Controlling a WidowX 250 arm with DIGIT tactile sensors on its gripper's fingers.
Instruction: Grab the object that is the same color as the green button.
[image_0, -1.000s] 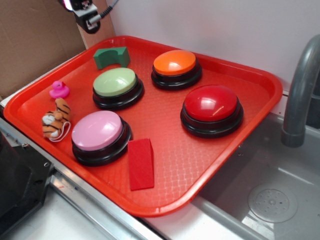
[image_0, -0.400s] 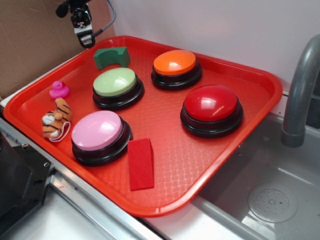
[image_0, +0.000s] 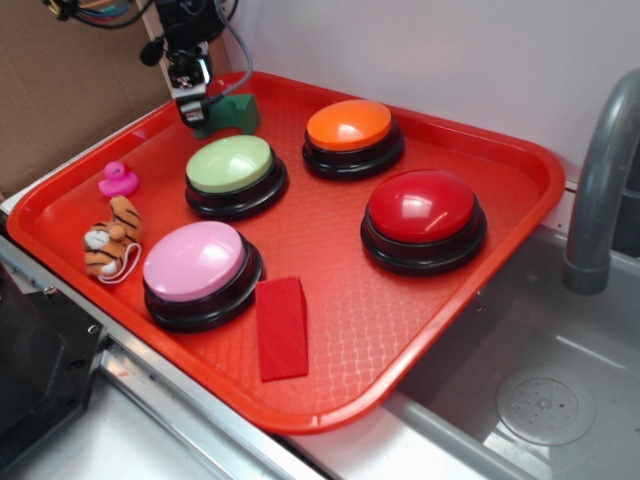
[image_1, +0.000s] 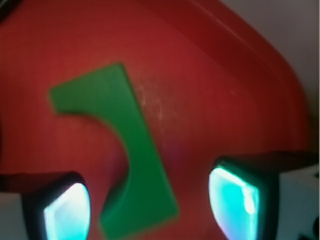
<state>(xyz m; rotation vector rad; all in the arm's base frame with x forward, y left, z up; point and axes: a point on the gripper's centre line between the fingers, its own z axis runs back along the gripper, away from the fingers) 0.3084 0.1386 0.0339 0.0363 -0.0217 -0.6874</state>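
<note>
The dark green arch block (image_0: 232, 113) lies on the red tray (image_0: 330, 260) at its far left, behind the pale-green dome button (image_0: 232, 165). My gripper (image_0: 192, 112) hangs just above the block's left end, fingers pointing down. In the wrist view the block (image_1: 120, 150) lies on the tray between my two open fingers, its curved cut-out facing left. The fingertips (image_1: 232, 202) glow cyan on either side and do not touch the block. My gripper (image_1: 150, 207) is open and empty.
An orange button (image_0: 350, 127), a red button (image_0: 424, 208) and a pink button (image_0: 196, 262) stand on the tray. A flat red wedge (image_0: 281, 326), a pink duck (image_0: 119, 180) and a toy tiger (image_0: 112, 238) lie near the tray's front and left. A grey faucet (image_0: 600, 180) and a sink stand at the right.
My gripper has come down and to the right, from above the tray's far left rim to just over the green block's left end. Nothing on the tray has moved.
</note>
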